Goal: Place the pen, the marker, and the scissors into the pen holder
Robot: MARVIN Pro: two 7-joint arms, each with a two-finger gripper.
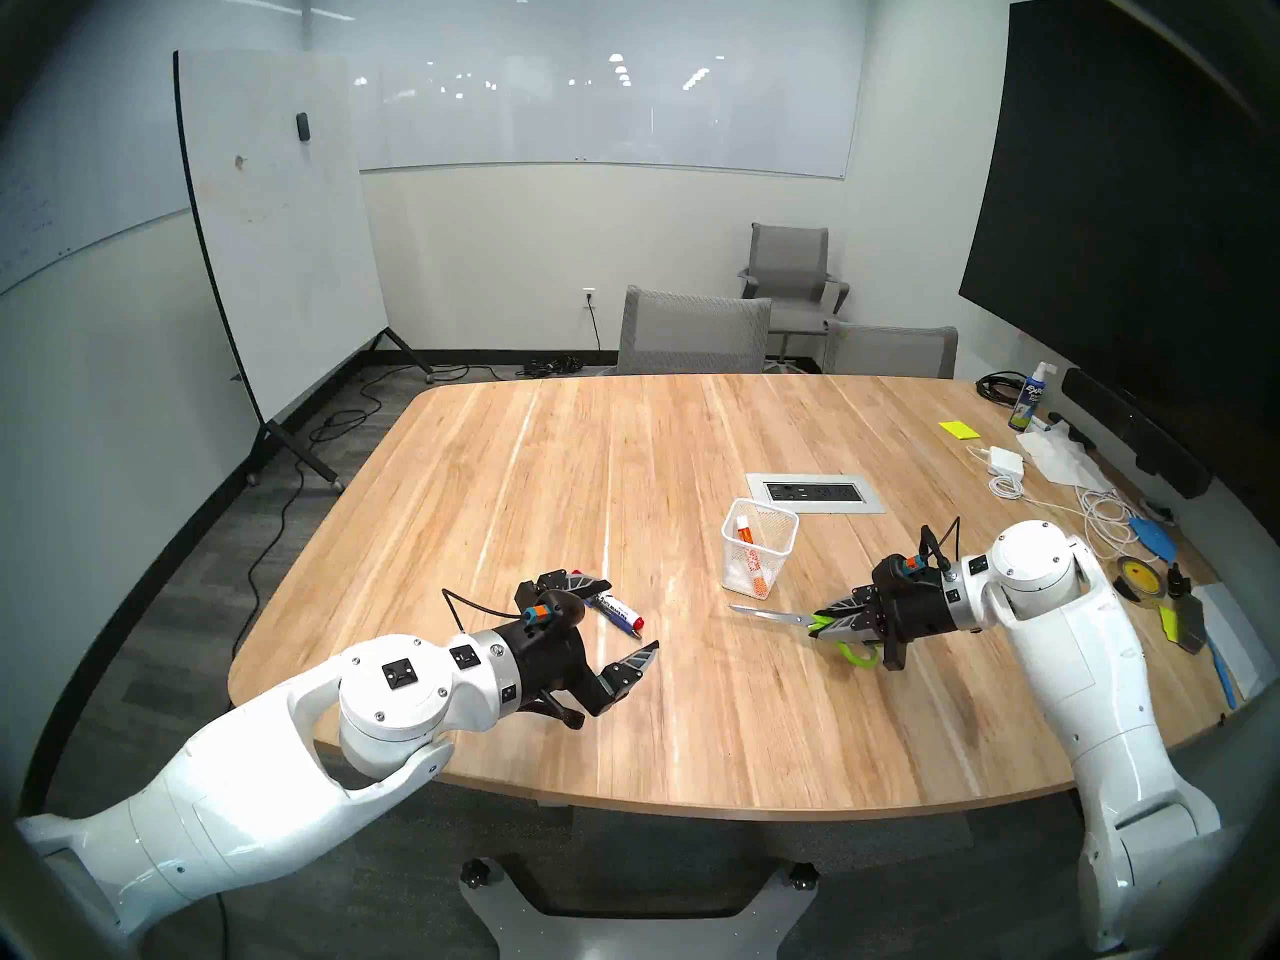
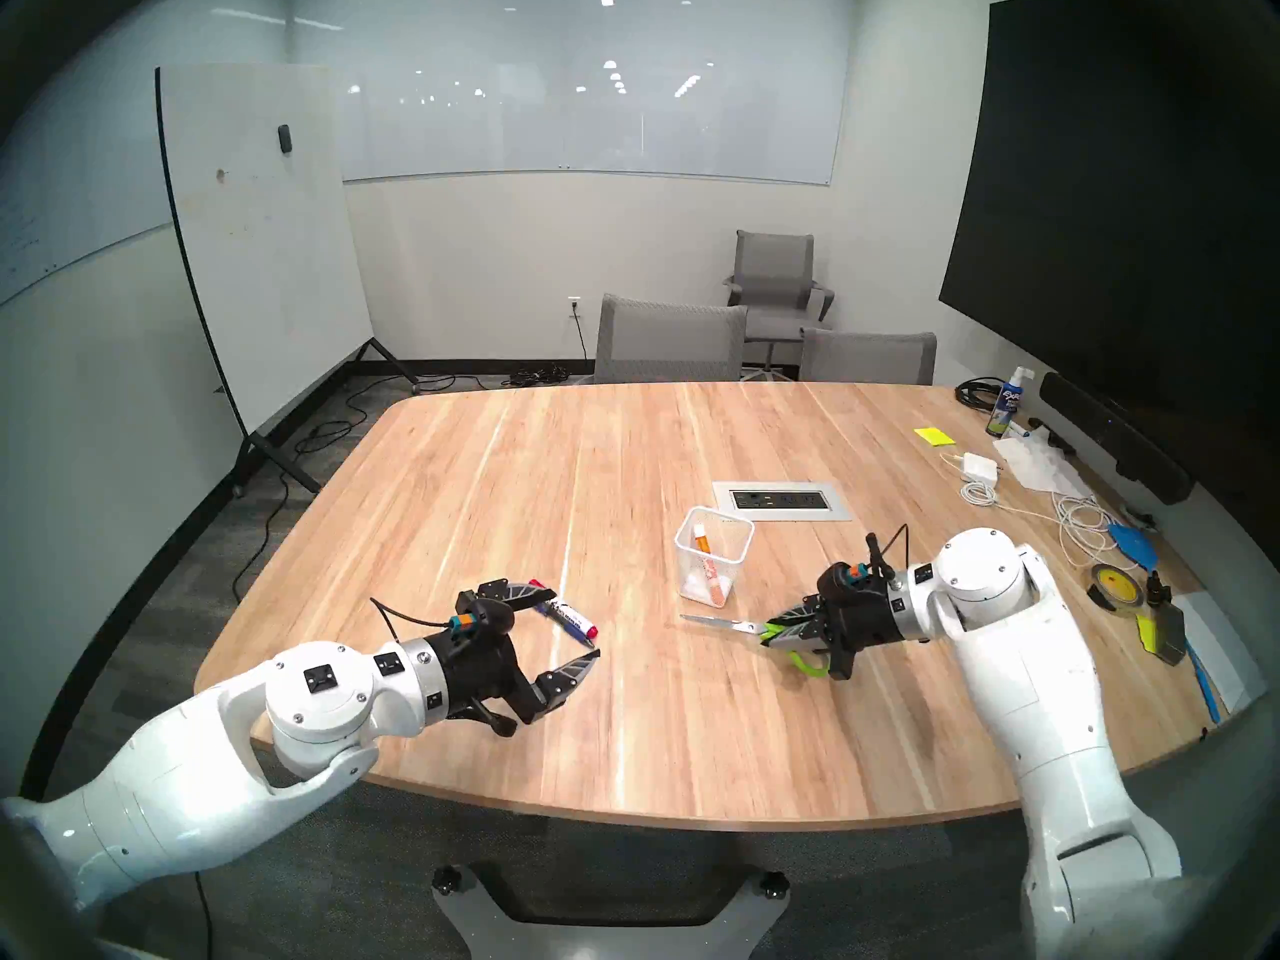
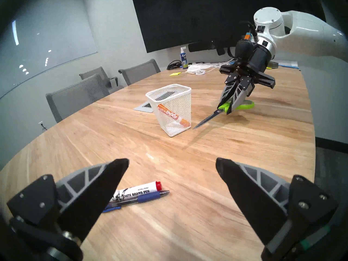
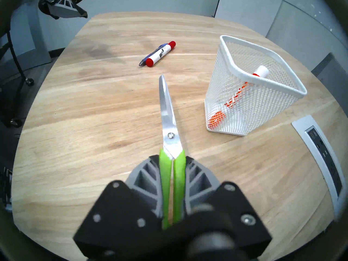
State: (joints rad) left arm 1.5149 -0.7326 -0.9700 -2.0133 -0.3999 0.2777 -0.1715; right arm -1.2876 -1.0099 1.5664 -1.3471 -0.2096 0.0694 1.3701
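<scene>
Our right gripper (image 4: 172, 172) is clamped on the lime-green-handled silver scissors (image 4: 166, 111) — we should lift, tip blades down over the white wire-mesh pen holder (image 4: 250, 96). Left gripper (image 3: 172, 170) spread apart.

Scissors (image 4: 167, 121), lime-green handles, blades closed, raised off the table beside the pen holder (image 1: 734, 557). White mesh holder upright, containing one orange-ended marker (image 1: 750, 548). Blue pen (image 3: 143, 198) and red-capped marker (image 3: 139, 191) lie touching, near left.
</scene>
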